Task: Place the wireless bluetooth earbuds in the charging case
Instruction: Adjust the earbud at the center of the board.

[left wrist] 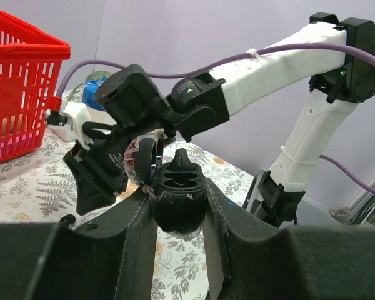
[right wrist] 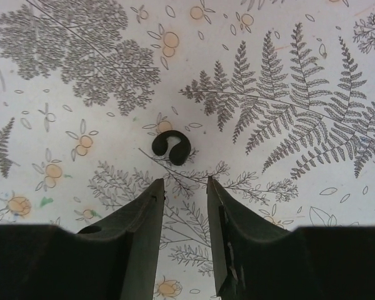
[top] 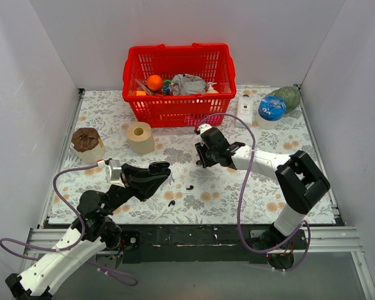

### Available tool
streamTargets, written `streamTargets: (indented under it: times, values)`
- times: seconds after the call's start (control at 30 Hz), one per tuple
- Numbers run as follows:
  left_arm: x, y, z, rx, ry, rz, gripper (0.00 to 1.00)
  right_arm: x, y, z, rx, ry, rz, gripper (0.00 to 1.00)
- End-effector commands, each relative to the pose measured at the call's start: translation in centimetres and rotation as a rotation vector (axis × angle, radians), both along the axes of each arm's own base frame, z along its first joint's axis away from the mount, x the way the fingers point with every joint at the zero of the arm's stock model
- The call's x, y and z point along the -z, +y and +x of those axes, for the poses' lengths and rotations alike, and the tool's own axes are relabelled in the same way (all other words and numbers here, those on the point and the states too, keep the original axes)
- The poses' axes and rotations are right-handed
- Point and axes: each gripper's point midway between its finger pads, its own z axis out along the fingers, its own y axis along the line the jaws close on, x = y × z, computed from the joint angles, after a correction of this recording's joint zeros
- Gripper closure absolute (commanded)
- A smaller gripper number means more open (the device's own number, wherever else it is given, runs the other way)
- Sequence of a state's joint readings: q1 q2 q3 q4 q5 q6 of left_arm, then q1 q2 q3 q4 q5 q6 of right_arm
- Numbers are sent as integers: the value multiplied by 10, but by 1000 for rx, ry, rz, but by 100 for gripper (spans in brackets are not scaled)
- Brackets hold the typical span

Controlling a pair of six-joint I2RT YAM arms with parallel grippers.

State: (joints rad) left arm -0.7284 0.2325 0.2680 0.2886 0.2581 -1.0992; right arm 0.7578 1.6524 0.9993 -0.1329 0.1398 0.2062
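My left gripper [top: 160, 169] is shut on the open charging case [left wrist: 178, 199], a glossy black oval held off the table. Its lid [left wrist: 144, 157] stands up at the left and two sockets face the camera. My right gripper [right wrist: 184, 181] is open and empty, pointing down at the flowered cloth. One tiny black curled earbud [right wrist: 172, 147] lies just beyond its fingertips, not touched. In the top view three earbuds lie on the cloth, one [top: 189, 186] below the right gripper [top: 204, 162] and two [top: 171, 202] nearer the front edge.
A red basket [top: 178, 112] with several items stands at the back centre. A tan tape roll [top: 139, 137] and a cup with a brown lump [top: 87, 144] are at the left. A white bottle [top: 244, 109], a blue-lidded jar [top: 272, 109] and a green object [top: 289, 97] are at the back right.
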Motion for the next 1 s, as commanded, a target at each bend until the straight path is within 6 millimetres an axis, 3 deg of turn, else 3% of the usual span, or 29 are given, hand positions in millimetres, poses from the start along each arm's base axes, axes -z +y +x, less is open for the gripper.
streamTargets:
  times: [0.0, 0.17, 0.5, 0.77, 0.97]
  values:
    - [-4, 1, 1, -9, -14, 5, 100, 4, -13, 20, 83, -13, -40, 60]
    - [-8, 1, 0, -6, -19, 4, 100, 9, -22, 28, 145, -12, -22, 71]
    - [-9, -1, 2, -6, -19, 4, 100, 34, -6, 40, 96, 37, -7, 85]
    - [-6, -2, 3, -4, -15, 7, 100, 45, 0, 25, 61, 81, 49, 98]
    - [-4, -2, 2, 2, -9, 3, 100, 41, 7, 14, 38, 82, 104, 99]
